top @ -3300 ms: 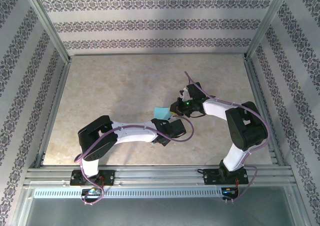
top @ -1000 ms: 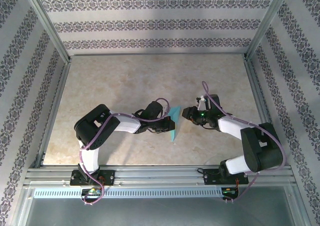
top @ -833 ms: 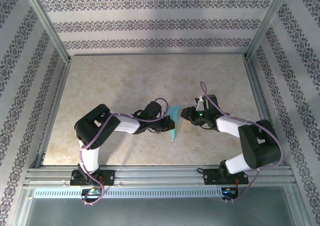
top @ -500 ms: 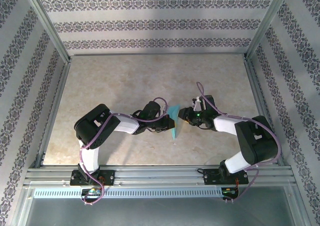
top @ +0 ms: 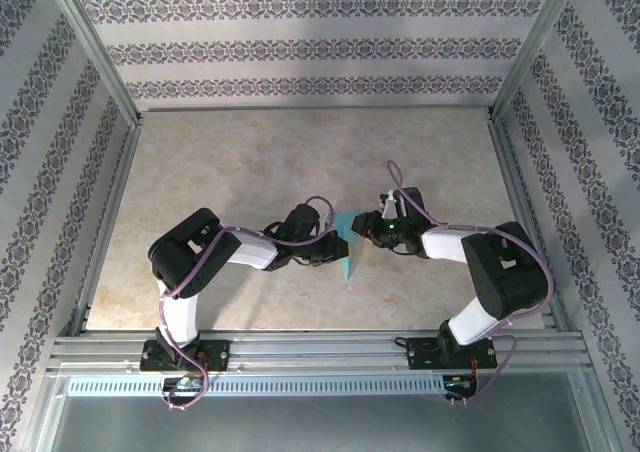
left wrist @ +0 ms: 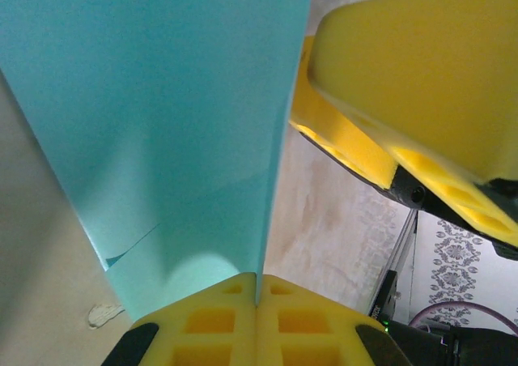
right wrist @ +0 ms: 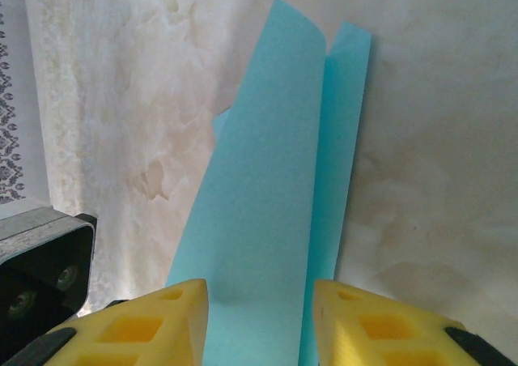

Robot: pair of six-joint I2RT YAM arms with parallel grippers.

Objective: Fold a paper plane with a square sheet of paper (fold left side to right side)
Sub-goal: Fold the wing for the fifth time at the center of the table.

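Note:
The turquoise sheet of paper (top: 347,244), folded into a narrow pointed paper plane shape, stands on edge above the table's middle, its tip toward the near side. My left gripper (top: 334,244) is shut on it; in the left wrist view the paper (left wrist: 162,115) rises out of the closed yellow pads (left wrist: 210,317) of the left gripper (left wrist: 257,283). My right gripper (top: 363,230) is open just to the right of the sheet. In the right wrist view the right gripper (right wrist: 259,301) has its jaws apart on either side of a long folded flap (right wrist: 267,212). Its yellow fingers (left wrist: 405,66) loom close in the left wrist view.
The marbled tabletop (top: 250,162) is fenced by aluminium rails, with the front rail (top: 320,347) near the arm bases and patterned walls (top: 300,47) behind. Purple cables (top: 395,177) loop off both wrists.
Over the last second my right gripper has slid left until its jaws straddle the paper. The left gripper has kept the sheet held upright in place.

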